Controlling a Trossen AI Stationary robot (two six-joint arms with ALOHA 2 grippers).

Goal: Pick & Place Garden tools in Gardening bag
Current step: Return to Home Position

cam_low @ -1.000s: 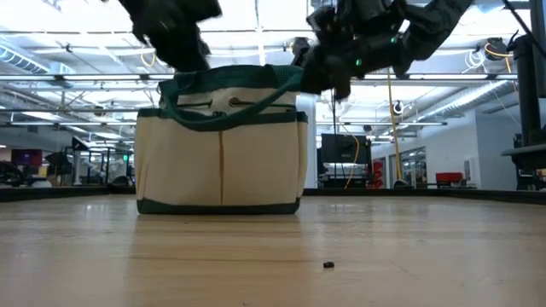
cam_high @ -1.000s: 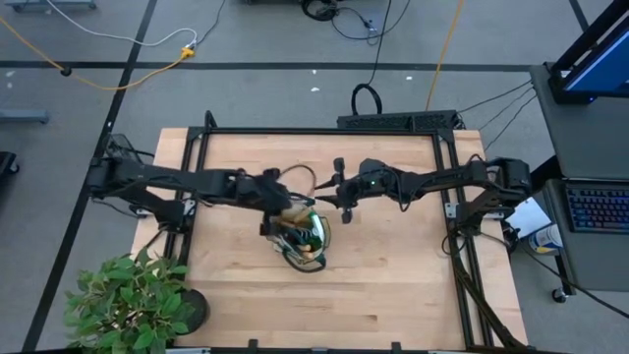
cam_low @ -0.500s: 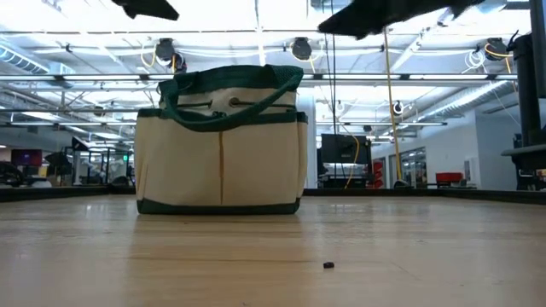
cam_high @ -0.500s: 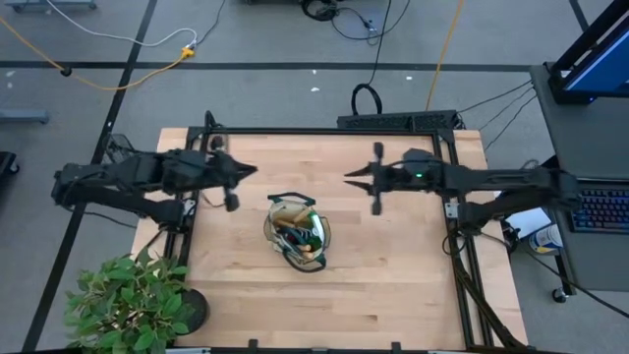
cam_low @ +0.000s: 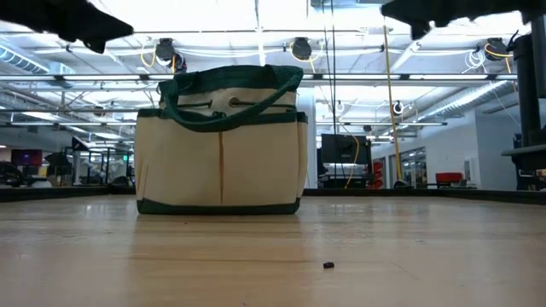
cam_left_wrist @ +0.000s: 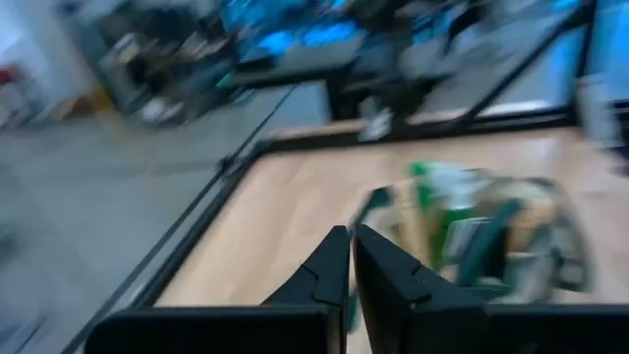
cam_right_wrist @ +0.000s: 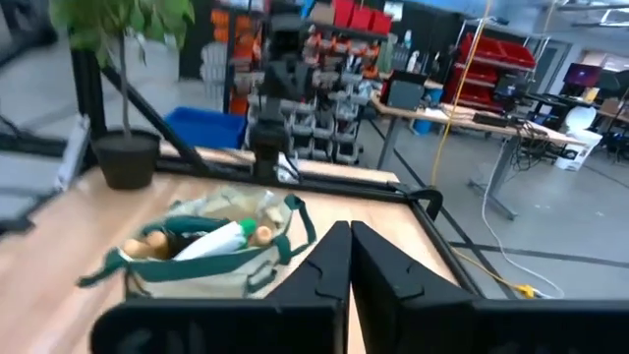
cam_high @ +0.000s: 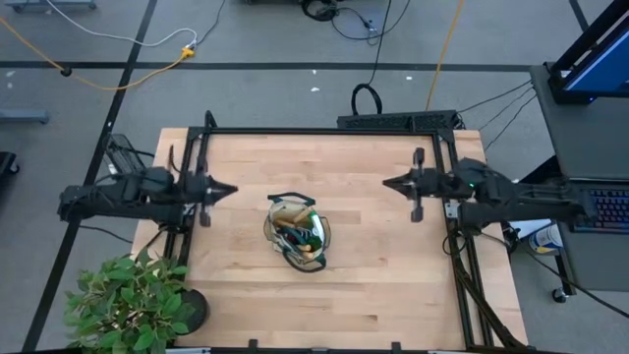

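The gardening bag (cam_high: pixel 297 232), beige with dark green trim, stands upright on its base in the middle of the wooden table (cam_high: pixel 373 295), also in the low view (cam_low: pixel 222 145). Garden tools stick out of its open top: wooden handles and a green spray bottle with a white top (cam_right_wrist: pixel 221 239). My left gripper (cam_high: pixel 231 190) hangs shut above the table's left side, pointing level toward the bag, with nothing in it (cam_left_wrist: pixel 351 258). My right gripper (cam_high: pixel 386 182) hangs shut above the right side, also level, pointing at the bag, with nothing in it (cam_right_wrist: pixel 349 246).
A leafy potted plant (cam_high: pixel 133 305) stands at the table's near left corner. A black frame (cam_high: pixel 324 131) runs around the table's edges. A small dark speck (cam_low: pixel 328 265) lies on the wood in front of the bag.
Both grippers have drawn back from over the bag: the left toward the table's left edge, the right toward the right edge and upward. The right gripper has shut from open while drawing back. The bag has stayed in place.
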